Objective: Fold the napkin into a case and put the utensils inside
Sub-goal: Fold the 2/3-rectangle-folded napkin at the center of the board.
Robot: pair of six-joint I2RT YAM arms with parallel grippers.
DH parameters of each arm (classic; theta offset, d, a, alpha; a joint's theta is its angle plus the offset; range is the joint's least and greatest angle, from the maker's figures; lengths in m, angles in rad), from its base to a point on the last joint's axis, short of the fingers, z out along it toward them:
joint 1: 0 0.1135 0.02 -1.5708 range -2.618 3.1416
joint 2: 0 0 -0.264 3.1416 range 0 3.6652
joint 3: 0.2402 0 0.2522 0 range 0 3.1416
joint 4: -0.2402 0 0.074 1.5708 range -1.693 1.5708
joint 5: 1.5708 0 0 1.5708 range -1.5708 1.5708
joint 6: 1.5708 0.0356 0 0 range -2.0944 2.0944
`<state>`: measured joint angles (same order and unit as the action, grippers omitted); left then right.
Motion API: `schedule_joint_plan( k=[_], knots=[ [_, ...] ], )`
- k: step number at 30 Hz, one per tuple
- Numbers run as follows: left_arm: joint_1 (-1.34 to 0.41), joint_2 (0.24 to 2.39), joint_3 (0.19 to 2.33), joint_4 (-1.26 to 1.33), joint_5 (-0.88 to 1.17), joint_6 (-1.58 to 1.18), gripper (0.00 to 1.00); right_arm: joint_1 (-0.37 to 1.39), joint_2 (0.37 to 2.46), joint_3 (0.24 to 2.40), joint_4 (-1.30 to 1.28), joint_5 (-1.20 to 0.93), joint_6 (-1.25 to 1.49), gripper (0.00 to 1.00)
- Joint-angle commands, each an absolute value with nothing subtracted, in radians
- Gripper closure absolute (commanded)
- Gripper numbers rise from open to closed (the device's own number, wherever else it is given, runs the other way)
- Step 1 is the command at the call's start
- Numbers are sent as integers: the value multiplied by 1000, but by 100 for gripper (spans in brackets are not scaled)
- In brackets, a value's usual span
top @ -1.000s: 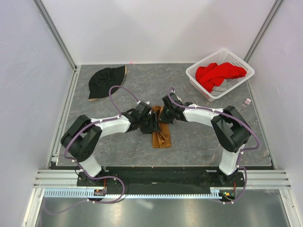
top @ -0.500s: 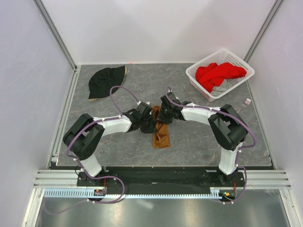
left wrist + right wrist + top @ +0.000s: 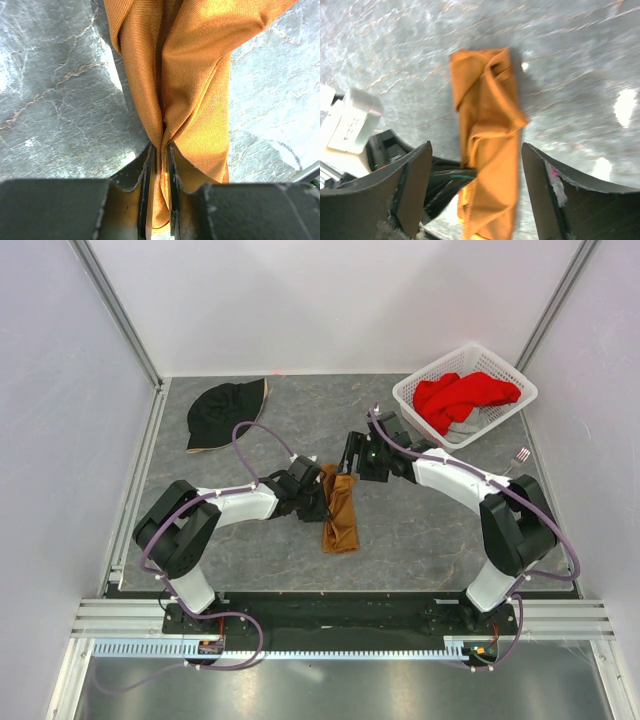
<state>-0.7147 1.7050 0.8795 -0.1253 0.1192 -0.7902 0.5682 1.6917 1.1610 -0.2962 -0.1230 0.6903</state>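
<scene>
- A white basket (image 3: 418, 422) sits on the grey marbled tabletop (image 3: 420, 530), beyond and to the right of the right pincer (image 3: 352, 460). It holds a crumpled red cloth (image 3: 465, 395) with a bit of grey fabric (image 3: 462, 428) showing under it at the near side.
- The left pincer (image 3: 161, 192) is closed to a narrow slit around the middle of the napkin (image 3: 190, 75), with a gathered pleat of the shiny orange-brown cloth pinched between its two fingers (image 3: 149, 200).
- From that pinch the napkin fans away from the left pincer in long creased folds. In the overhead view it lies as a narrow oblong strip (image 3: 340, 510) just right of the left pincer (image 3: 314, 500).
- The right pincer (image 3: 477, 185) stands wide apart and holds nothing. Its wrist view shows both fingers (image 3: 412, 185) clear of the cloth, with the folded napkin (image 3: 487, 135) lying on the tabletop between and beyond them.
- The two pincers sit close together, one at each side of the napkin's far half.
- A silver fork (image 3: 521, 454) lies well to the right of the right pincer, near the tabletop's edge.
- A black hat (image 3: 225, 412) rests beyond and to the left of the left pincer, well apart from it.
</scene>
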Motion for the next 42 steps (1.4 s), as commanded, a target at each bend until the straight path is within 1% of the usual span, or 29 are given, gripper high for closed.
schedule_joint_plan(
  k=[1,6,10,15,19,20,23,24,26,27,28,30,31,35,38,39,40,42],
  knots=[
    [-715,1695,877,-129,147,-779,80,506,1703,1141,-293,-210,586,19],
    [-715,1694,876,-127,158,-784,80,486,1767,1143,-224,-281,552,19],
    [-715,1689,868,-129,160,-787,80,485,1807,1132,-167,-354,571,24],
    [-715,1681,865,-129,163,-790,80,485,1835,1115,-129,-356,578,24],
    [-715,1681,868,-129,164,-790,80,485,1852,1118,-118,-373,587,28],
    [-715,1681,868,-129,166,-792,80,485,1852,1117,-112,-376,592,33],
    [-715,1686,870,-130,164,-788,80,485,1839,1112,-101,-380,604,41],
    [-715,1687,871,-129,164,-788,80,485,1838,1112,-103,-382,607,42],
    [-715,1689,871,-130,167,-788,80,485,1833,1112,-100,-387,610,48],
    [-715,1687,870,-130,167,-790,80,483,1829,1112,-101,-390,614,51],
    [-715,1684,868,-130,167,-790,80,483,1824,1112,-101,-391,621,59],
    [-715,1683,865,-129,167,-790,80,485,1816,1115,-94,-406,640,64],
    [-715,1678,862,-130,169,-790,80,485,1815,1115,-89,-411,652,68],
    [-715,1674,853,-117,172,-793,81,486,1862,1124,-40,-423,736,76],
    [-715,1663,844,-107,176,-796,80,492,1913,1118,67,-474,856,82],
    [-715,1657,838,-109,175,-798,78,494,1920,1115,95,-479,914,84],
    [-715,1649,835,-113,163,-798,68,494,1930,1112,141,-488,942,87],
    [-713,1626,831,-123,147,-799,58,494,1944,1115,159,-485,975,87]
  ],
)
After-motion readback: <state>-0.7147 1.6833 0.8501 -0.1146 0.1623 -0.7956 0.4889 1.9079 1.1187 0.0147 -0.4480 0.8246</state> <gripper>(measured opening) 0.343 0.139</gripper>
